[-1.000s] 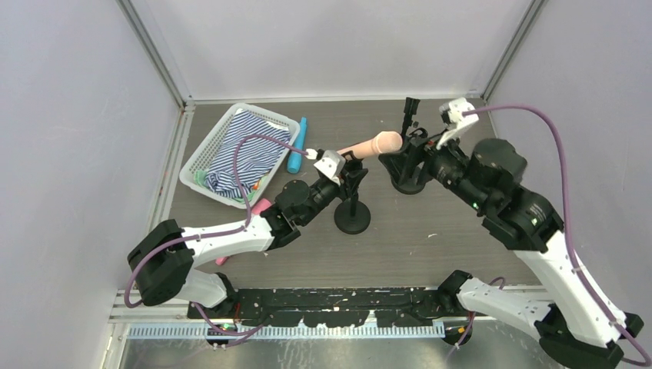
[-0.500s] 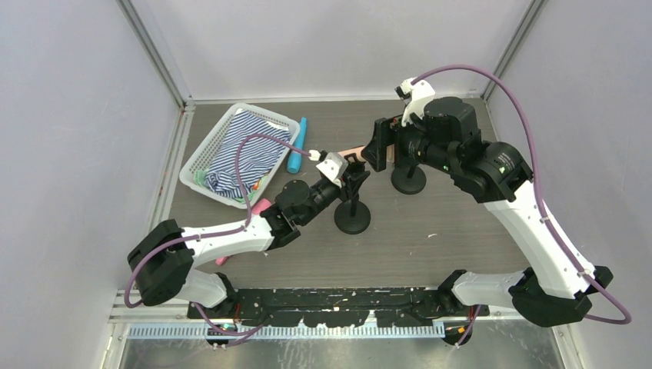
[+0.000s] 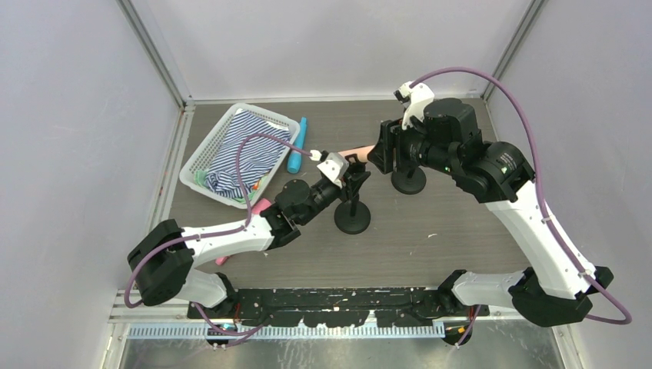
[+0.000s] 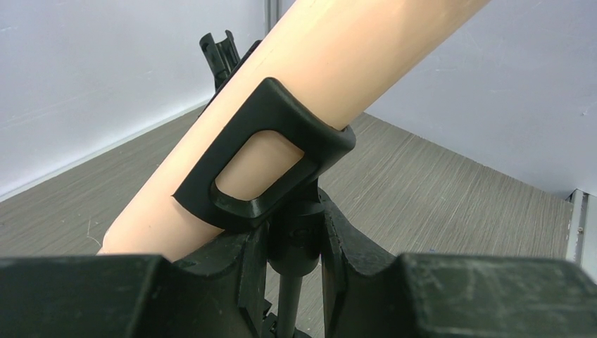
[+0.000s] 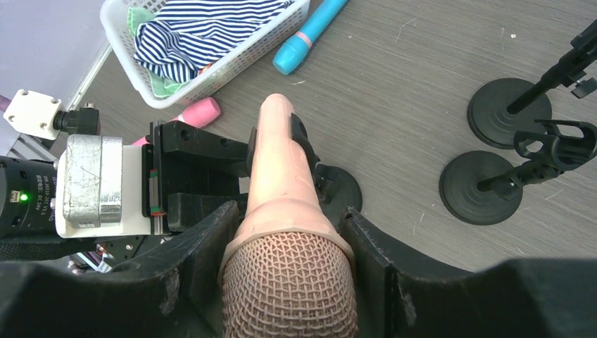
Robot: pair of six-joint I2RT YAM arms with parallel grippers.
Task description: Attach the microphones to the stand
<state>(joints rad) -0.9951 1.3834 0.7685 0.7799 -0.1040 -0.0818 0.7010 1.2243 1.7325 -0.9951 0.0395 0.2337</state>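
Note:
The peach-beige microphone (image 5: pixel 280 169) lies tilted in the black clip (image 4: pixel 267 151) of the nearest stand (image 3: pixel 352 217). Its handle passes through the clip in the left wrist view (image 4: pixel 338 56). My left gripper (image 3: pixel 352 175) is shut on that stand's neck just under the clip (image 4: pixel 303 239). My right gripper (image 5: pixel 288 282) is shut on the microphone's mesh head, above the stand (image 3: pixel 380 150). The blue microphone (image 3: pixel 297 146) lies beside the basket. The pink microphone (image 3: pixel 260 205) lies by my left arm, partly hidden.
A white basket (image 3: pixel 201 154) with striped cloth sits at the back left. Two more black stands (image 5: pixel 510 102) (image 5: pixel 479 186) with empty clips stand to the right of the held one; one base (image 3: pixel 409 178) shows under my right arm.
My right arm swung left from the far stands onto the peach microphone's head and now covers it. My left gripper has stayed on the stand.

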